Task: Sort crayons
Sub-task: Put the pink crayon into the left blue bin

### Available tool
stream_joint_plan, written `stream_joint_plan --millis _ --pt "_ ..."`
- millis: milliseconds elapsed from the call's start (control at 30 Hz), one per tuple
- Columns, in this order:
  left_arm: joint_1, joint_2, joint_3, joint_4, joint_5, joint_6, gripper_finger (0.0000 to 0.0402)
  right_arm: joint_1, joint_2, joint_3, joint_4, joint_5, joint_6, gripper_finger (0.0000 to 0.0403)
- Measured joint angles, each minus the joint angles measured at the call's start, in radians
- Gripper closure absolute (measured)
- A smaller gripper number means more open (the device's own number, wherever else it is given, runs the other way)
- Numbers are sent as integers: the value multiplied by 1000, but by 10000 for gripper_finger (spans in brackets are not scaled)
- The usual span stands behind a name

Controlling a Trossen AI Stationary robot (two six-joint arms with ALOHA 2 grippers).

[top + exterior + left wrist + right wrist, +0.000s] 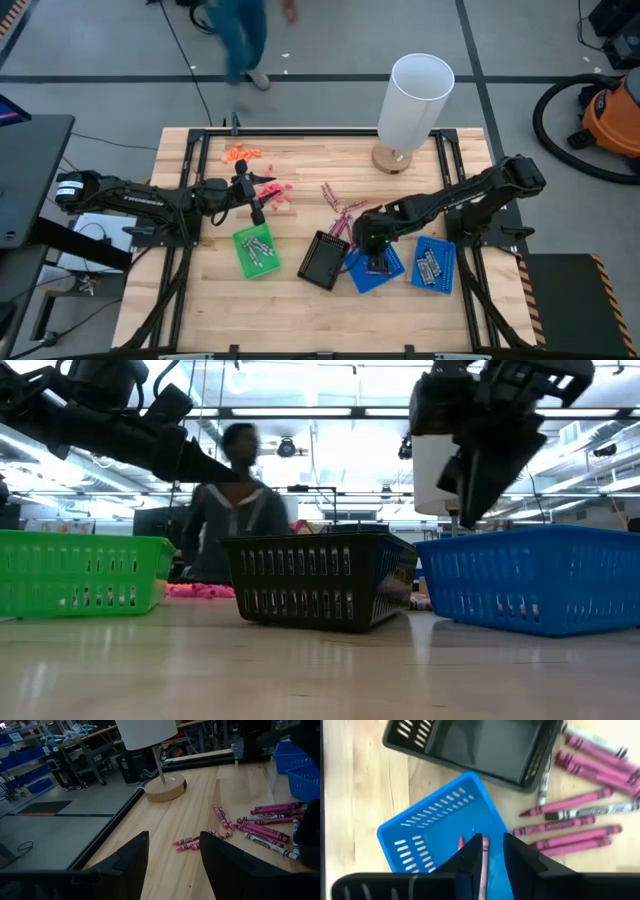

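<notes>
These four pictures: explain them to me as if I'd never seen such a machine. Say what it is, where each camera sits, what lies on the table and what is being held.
It is a robot with two dark arms at a wooden table, each ending in a two-finger gripper. One picture looks down from above, one looks level across the tabletop, and two come from cameras on the wrists. On the table lie loose pink and grey crayons, a green tray, a black tray, two blue trays and a white lamp. The right gripper hovers over the nearer blue tray, fingers parted, with a pink crayon lying below them in that tray. The left gripper waits open near the green tray, holding nothing. A person stands beyond the table.
</notes>
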Motion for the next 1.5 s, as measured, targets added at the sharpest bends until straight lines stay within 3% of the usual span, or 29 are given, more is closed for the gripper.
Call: stream_joint_plan --millis 467,1000,1500 --pt "0 0 0 8 0 -8 214 -170 6 18 33 216 -161 316" --pt "0 0 0 7 0 -8 214 -414 238 52 225 217 -277 270" --pt "0 0 0 4 0 -5 214 -470 408 206 281 242 -207 268"
